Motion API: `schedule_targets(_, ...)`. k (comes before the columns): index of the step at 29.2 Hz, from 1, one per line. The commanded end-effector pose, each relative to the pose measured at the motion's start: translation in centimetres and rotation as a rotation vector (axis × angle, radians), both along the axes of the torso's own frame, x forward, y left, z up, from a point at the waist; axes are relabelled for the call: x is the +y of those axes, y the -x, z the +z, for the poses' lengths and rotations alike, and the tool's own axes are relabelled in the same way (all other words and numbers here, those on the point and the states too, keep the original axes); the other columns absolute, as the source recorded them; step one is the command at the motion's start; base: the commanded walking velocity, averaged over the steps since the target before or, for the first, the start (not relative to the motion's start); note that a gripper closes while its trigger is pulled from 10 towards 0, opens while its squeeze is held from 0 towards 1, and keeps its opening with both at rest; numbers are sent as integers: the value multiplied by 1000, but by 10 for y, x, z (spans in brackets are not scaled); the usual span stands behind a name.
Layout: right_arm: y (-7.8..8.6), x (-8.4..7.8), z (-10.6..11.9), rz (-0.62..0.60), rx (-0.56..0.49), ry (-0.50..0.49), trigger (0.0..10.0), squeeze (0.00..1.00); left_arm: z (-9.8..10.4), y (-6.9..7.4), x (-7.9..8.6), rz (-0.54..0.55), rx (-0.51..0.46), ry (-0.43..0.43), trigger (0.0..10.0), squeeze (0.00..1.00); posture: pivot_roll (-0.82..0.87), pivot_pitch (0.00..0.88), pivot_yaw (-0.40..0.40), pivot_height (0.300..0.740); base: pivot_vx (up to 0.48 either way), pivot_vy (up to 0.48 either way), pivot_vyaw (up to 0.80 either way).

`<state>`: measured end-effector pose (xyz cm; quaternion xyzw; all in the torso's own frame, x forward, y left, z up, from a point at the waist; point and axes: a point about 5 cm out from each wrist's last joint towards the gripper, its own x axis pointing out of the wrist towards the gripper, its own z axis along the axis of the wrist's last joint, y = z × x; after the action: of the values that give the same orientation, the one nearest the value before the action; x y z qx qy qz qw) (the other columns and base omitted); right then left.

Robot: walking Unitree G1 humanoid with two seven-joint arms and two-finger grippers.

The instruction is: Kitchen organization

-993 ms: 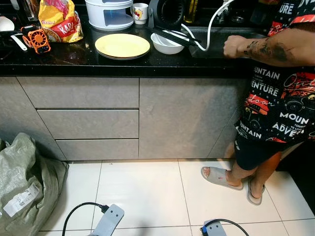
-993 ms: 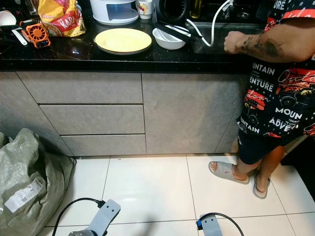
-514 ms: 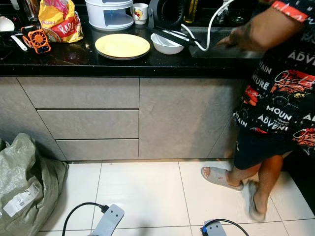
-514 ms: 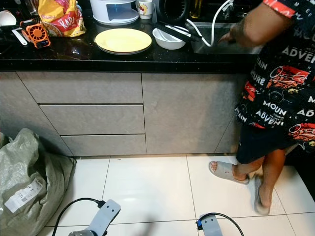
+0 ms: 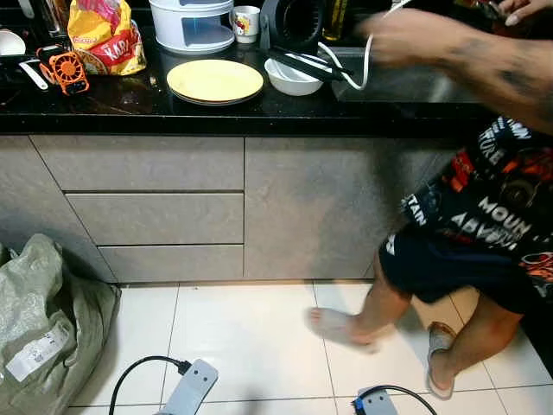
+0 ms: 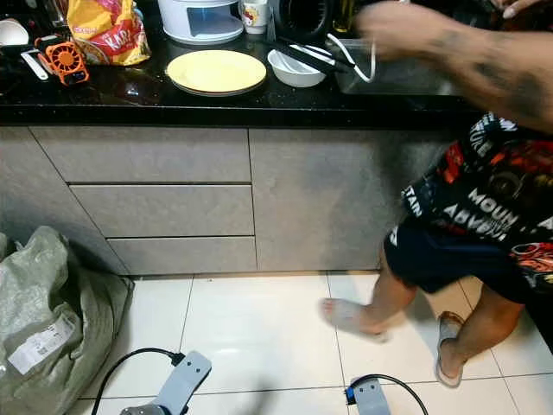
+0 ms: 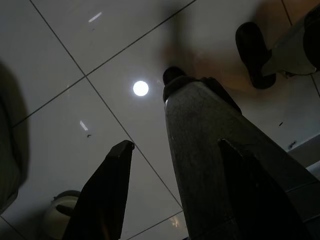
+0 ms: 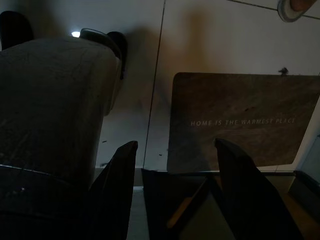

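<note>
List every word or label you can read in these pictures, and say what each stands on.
"HOME IS THE WARMEST PLACE": on the brown floor mat.
"MOUN": on the person's printed shirt; its other words are blurred.
Snack bag, mug, sack label: print too small to read.

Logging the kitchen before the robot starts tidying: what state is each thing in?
Yellow plate: empty, flat on the counter.
White bowl: upright, black utensil across it.
Drawers: shut.
Snack bag: upright.
Left gripper: open, idle.
Right gripper: open, idle.
</note>
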<state>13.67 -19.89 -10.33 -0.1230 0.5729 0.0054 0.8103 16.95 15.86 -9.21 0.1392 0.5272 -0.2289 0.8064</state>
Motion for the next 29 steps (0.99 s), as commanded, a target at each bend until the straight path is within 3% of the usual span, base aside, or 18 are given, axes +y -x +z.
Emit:
schedule_targets(1, 6, 1, -2, 8, 27, -6, 10000, 0, -5, 14, 7, -7, 60, -16, 10000, 0, 12, 80, 4, 740, 0, 0, 0)
schedule_targets(29, 6, 3, -2, 16, 29, -7, 10000, 0, -5, 13, 9, -9, 62, -19, 10000, 0, 15, 77, 4, 740, 0, 0, 0)
